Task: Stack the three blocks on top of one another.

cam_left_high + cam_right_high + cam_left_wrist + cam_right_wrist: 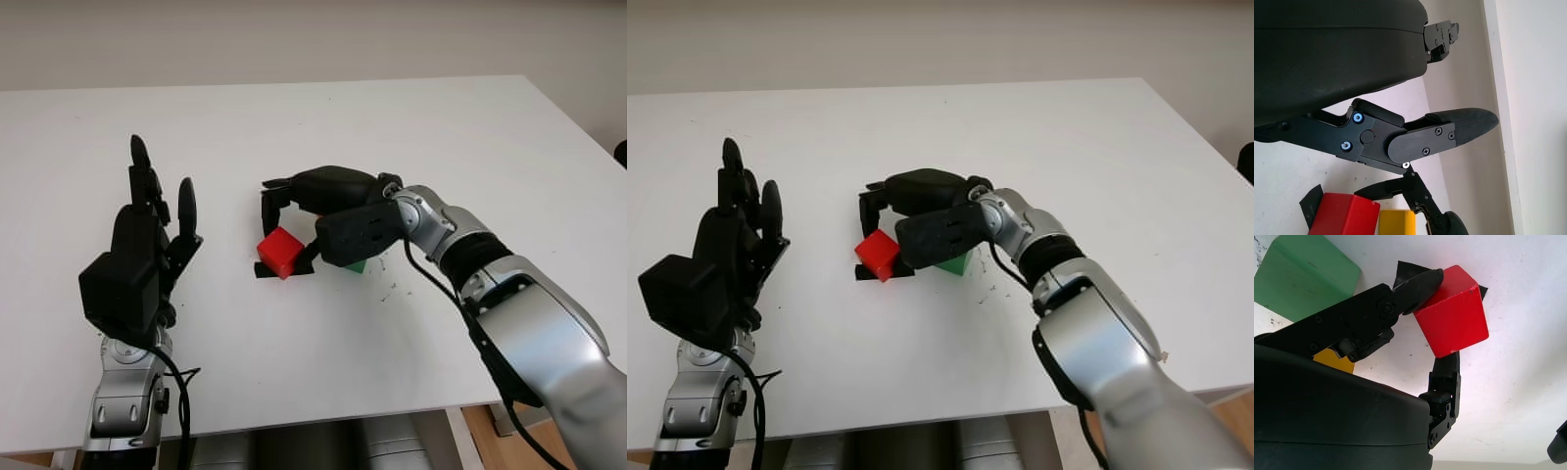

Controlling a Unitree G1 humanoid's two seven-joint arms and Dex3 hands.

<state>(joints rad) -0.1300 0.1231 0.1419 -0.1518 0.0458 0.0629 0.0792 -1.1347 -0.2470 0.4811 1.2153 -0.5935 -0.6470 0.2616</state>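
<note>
Three plain wooden blocks sit near the middle of the white table (392, 147), none bearing any readable writing: a red cube (280, 252), a green block (1303, 279) just beside it, and a yellow block (1334, 361) tucked under the palm (seen mostly from the wrist cameras). The right hand (304, 230) reaches over them with its black fingers (1415, 286) pinching the red cube on opposite faces, the cube tilted over a small black patch (1403, 271) on the tabletop. The left hand (147, 245) stands upright and open, well apart on the left side of the table, holding nothing.
</note>
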